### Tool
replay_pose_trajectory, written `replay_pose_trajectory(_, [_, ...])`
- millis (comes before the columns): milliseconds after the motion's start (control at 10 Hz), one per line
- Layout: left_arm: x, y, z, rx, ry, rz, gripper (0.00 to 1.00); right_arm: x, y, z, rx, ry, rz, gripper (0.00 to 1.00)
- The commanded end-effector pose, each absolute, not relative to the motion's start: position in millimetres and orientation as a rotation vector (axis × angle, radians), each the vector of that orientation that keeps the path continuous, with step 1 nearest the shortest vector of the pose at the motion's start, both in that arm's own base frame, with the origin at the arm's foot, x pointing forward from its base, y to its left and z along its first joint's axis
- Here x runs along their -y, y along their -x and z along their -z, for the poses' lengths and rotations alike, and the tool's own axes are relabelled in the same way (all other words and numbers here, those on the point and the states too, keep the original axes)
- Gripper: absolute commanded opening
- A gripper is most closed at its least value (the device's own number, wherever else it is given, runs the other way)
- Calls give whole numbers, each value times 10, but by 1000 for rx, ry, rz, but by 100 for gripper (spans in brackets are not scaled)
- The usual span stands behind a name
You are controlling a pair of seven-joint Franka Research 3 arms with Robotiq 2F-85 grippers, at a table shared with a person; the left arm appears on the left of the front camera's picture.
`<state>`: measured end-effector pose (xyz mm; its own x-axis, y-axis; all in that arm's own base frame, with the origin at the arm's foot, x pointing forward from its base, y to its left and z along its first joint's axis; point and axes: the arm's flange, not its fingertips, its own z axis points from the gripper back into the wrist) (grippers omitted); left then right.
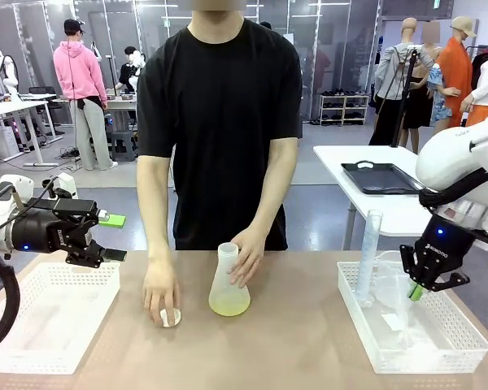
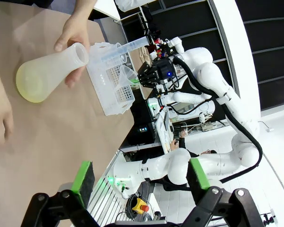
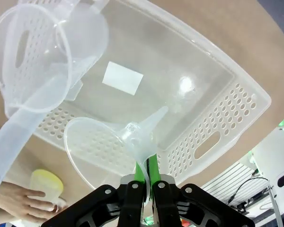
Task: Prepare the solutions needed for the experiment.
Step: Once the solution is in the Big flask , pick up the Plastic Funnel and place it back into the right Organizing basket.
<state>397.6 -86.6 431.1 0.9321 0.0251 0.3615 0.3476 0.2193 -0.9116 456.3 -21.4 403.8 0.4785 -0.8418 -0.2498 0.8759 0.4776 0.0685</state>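
**Flask steadied mid-table, funnel gripped at right**

The left gripper point(image 1: 111, 237) hangs above the left basket point(image 1: 65, 268), fingers spread and holding nothing, seemingly parked clear of the person's work. Mid-table, one of the person's hands point(image 1: 160, 288) covers a small white object point(image 1: 172, 318). The other hand point(image 1: 248, 256) steadies the neck of the upright frosted conical flask point(image 1: 228, 280), with the pale yellow-green solution point(image 1: 229, 305) pooled in its base. In the right basket point(image 1: 439, 351) a graduated cylinder point(image 1: 368, 252) leans beside a measuring jug point(image 1: 390, 280). Over that basket the right gripper point(image 3: 146, 166) pinches a clear funnel point(image 3: 97, 146), probably being put back inside.
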Motion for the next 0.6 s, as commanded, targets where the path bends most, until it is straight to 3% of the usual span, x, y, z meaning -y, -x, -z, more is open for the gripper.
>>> replay_pose_trajectory(0, [865, -3972, -4321, 326, 1355, 232, 100, 143, -4677, -4094, -215, -138, 1097, 3])
replay_pose_trajectory(400, [865, -3972, -4321, 326, 1355, 232, 100, 142, -4681, -4035, -216, -129, 1144, 12])
replay_pose_trajectory(500, [865, -3972, -4321, 326, 1355, 232, 100, 141, -4678, -4020, -228, -130, 1145, 28])
